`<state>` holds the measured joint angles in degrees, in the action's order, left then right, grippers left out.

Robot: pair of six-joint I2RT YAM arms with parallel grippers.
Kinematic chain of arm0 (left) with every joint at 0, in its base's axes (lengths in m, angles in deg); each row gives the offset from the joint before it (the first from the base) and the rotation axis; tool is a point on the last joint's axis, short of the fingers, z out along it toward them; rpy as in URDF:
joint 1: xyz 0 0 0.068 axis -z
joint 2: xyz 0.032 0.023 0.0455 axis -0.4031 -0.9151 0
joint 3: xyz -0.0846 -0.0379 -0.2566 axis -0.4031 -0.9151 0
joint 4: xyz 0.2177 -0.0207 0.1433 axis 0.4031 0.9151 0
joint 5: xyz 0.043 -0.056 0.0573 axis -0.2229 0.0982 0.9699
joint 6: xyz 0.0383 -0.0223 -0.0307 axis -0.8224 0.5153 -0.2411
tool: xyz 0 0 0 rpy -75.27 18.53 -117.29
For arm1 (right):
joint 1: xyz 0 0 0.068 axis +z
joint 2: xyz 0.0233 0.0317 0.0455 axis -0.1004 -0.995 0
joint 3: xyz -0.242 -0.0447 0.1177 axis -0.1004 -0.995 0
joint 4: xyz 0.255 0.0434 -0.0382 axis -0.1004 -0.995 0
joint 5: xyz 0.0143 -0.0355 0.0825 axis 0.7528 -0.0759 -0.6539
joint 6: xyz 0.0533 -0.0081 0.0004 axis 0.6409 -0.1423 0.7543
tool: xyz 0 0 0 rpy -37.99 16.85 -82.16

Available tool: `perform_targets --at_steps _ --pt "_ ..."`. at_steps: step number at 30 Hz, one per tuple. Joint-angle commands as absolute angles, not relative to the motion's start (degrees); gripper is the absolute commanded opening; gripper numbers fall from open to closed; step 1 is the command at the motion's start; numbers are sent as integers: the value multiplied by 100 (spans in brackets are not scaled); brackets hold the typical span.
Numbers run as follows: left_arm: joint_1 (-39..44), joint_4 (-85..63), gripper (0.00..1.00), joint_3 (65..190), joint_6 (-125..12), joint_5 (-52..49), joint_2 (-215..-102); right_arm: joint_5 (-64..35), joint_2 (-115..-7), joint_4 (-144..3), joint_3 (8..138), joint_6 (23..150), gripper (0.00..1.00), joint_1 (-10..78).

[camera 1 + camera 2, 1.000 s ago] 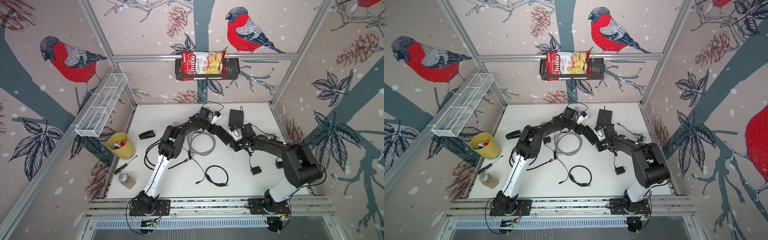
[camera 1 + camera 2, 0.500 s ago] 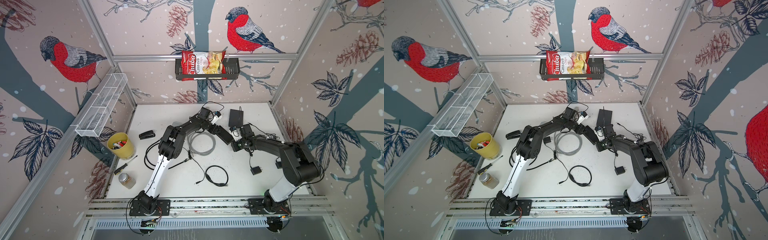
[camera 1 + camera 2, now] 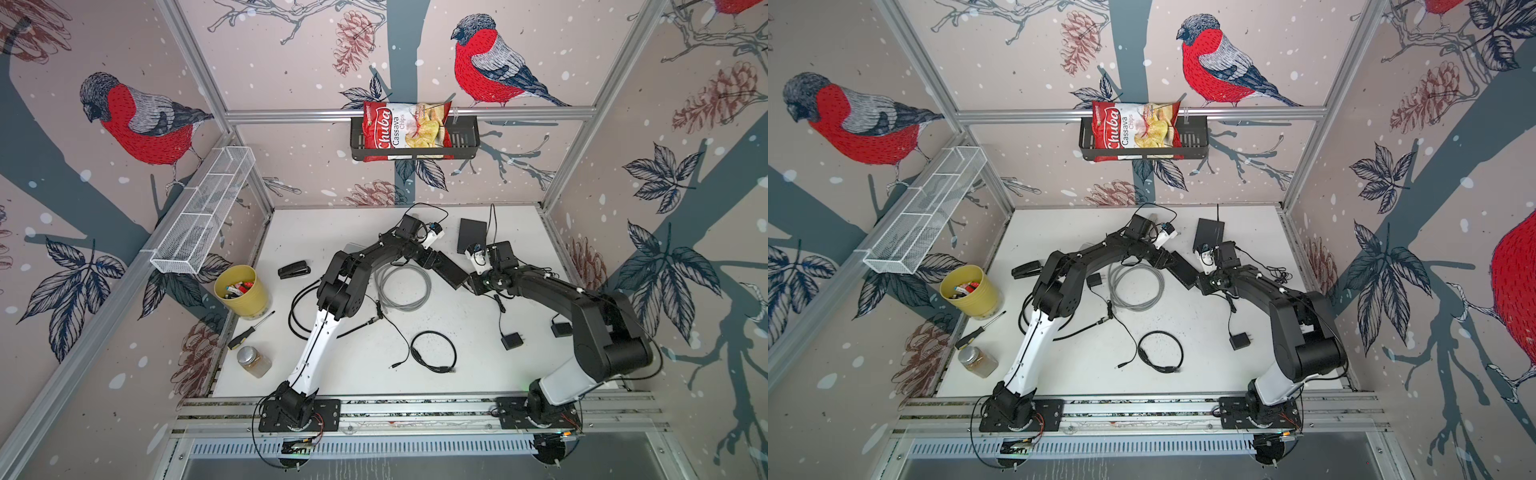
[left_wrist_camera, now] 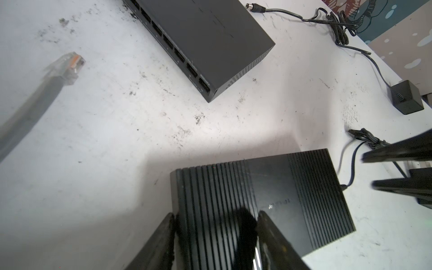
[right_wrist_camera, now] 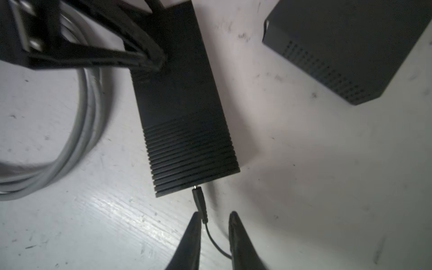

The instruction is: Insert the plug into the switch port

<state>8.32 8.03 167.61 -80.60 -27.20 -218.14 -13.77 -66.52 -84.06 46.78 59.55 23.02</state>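
The switch (image 5: 187, 117) is a ribbed flat black box lying on the white table, seen in both top views (image 3: 451, 270) (image 3: 1183, 270). My left gripper (image 4: 216, 214) is shut across one end of the switch (image 4: 268, 194). The small black plug (image 5: 198, 198) sits with its metal tip at the port on the opposite end face; how deep it sits I cannot tell. Just behind the plug my right gripper (image 5: 215, 214) stands open, the thin cable running between its fingers and the plug's rear end beside one fingertip (image 5: 196, 219).
A second black box (image 4: 205, 39) with a row of ports lies beyond the switch. A grey cable coil (image 3: 401, 286), a black cable loop (image 3: 434, 351) and a power adapter (image 3: 512, 340) lie around. A yellow cup (image 3: 241, 291) and a stapler (image 3: 294, 270) stand left.
My right gripper's jaws have parted off the plug. The right arm has risen and drawn back a little, and the left grip on the switch is unchanged.
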Motion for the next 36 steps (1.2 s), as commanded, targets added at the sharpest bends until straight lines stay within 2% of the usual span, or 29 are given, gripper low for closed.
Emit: perform_targets --at_steps 1,23,36 --pt "838 844 55 16820 -8047 -2676 -21790 -1200 -6835 -8523 4708 5835 24 2315" --pt "832 899 55 16830 -8100 -2661 -21798 -1519 -6901 -8240 4574 5851 21 2444" --pt "854 1106 54 16962 -8303 -2978 -21846 -1269 -6978 -8136 4638 5802 7 2526"
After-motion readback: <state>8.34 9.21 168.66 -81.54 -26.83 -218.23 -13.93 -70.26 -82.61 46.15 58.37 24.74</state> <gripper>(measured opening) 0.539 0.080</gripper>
